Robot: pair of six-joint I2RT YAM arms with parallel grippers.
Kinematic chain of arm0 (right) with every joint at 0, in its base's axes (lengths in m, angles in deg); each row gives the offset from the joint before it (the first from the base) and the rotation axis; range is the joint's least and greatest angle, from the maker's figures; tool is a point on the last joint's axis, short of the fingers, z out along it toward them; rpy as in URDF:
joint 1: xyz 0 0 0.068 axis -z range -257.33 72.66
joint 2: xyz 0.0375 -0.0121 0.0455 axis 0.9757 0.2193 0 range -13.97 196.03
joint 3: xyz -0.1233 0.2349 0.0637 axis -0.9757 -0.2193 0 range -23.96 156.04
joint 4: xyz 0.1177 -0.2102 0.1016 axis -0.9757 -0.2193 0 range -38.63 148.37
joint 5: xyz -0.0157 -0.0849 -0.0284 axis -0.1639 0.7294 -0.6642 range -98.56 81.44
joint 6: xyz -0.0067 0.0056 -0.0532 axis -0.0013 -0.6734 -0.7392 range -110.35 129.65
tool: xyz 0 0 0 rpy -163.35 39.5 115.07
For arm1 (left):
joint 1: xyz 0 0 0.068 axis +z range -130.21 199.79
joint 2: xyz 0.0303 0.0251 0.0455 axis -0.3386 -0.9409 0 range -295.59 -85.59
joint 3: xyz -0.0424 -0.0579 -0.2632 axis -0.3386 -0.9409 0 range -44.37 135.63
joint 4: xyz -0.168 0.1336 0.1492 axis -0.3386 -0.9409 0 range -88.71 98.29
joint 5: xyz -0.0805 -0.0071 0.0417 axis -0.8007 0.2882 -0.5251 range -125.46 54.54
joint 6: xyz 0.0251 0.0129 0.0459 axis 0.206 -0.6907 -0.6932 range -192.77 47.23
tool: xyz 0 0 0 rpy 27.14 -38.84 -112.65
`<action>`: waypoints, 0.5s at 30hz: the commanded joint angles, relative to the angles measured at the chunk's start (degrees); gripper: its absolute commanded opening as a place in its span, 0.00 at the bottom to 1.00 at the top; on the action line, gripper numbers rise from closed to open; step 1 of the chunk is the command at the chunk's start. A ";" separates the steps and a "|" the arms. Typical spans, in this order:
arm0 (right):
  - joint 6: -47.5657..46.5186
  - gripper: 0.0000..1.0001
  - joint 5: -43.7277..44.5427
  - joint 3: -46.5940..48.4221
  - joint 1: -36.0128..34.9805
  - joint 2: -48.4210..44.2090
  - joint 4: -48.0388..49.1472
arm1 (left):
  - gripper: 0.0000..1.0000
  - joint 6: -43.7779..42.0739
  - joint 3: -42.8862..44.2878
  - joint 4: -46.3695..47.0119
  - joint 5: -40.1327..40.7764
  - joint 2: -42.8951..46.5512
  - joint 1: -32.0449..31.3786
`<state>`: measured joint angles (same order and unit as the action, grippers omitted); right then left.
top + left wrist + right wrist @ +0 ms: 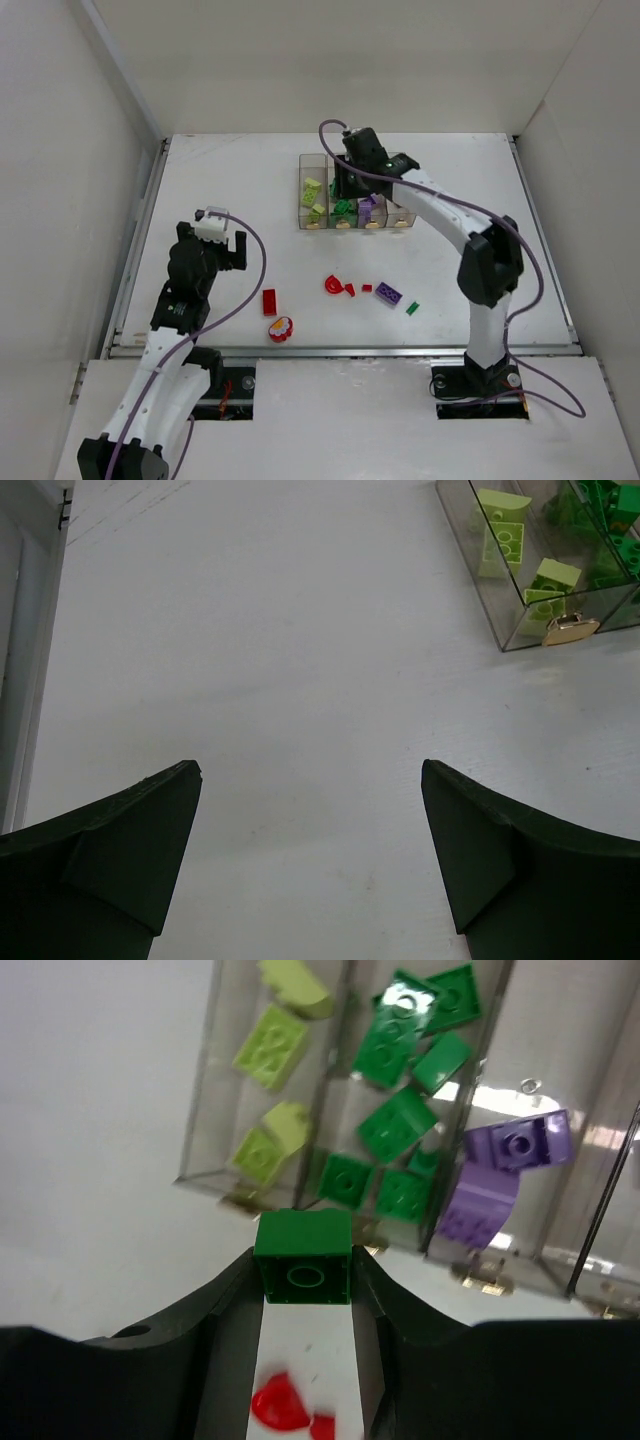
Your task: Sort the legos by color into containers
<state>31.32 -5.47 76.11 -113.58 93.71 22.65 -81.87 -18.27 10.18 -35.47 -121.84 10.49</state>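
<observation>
Right jaws: gripping a green lego (303,1258) over the containers (304,185).
Left jaws: open, empty, away from the containers.
Done: 3 colors partly in.
To do: red legos (334,284), 1 purple lego (389,294), 1 green one (412,308) near the containers.

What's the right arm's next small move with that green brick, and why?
Probably carry it forward over the bin holding green pieces, then open: the right hand grips the green brick, seen at that bin's near end, not inside.

Black fingers (225,1320) hold a green brick (303,1258) (bins (215,1100): yellow-green, green, purple pieces).
</observation>
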 commanded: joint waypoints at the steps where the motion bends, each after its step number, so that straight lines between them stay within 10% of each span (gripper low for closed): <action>1: 1.09 0.01 3.93 6.87 1.62 7.53 -3.47 | 0.90 0.31 -0.36 1.98 -0.60 1.36 0.51; 8: 0.04 0.80 2.44 14.89 3.29 12.64 -3.57 | 0.90 0.31 -0.36 1.98 -1.13 1.88 1.57; 15: -2.33 0.94 1.92 11.22 2.33 8.26 -2.95 | 0.90 0.31 -0.36 1.98 -1.66 1.88 1.57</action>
<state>30.54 -3.52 87.54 -110.22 107.52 18.45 -81.87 -18.38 10.18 -36.08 -120.97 11.89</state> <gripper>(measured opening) 0.941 0.899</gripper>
